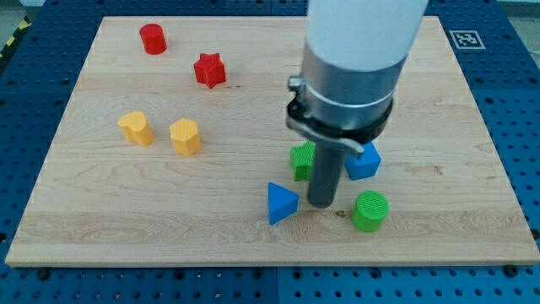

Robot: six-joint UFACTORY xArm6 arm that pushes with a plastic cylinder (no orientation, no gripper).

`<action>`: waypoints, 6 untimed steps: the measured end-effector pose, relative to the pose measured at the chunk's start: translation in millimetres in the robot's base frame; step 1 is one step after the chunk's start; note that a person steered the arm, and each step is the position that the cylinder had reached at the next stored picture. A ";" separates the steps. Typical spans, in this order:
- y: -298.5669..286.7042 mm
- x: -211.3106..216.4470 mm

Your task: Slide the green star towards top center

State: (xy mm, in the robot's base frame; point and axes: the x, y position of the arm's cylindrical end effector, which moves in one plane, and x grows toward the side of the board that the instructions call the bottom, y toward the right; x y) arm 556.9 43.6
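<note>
Wooden, pale-grained surface (101, 228) is seen carrying, left to right, smooth yellow heart (135, 128), yellow hexagonal block (185, 137), blue triangle (281, 203), ribbed green star (301, 160) half hidden behind the dark rod, my tip (321, 205) planted just below-right of it, no gripper fitted.

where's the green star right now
The green star sits right of the board's centre, partly hidden behind my rod. My tip is just below and to its right, with the blue block to its right and the blue triangle below it.
</note>
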 end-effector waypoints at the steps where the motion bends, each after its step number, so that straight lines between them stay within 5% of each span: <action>1: -24.4 -29.7; 3: -26.3 -114.4; 6: -20.3 -40.9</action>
State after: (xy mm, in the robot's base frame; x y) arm 516.0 23.3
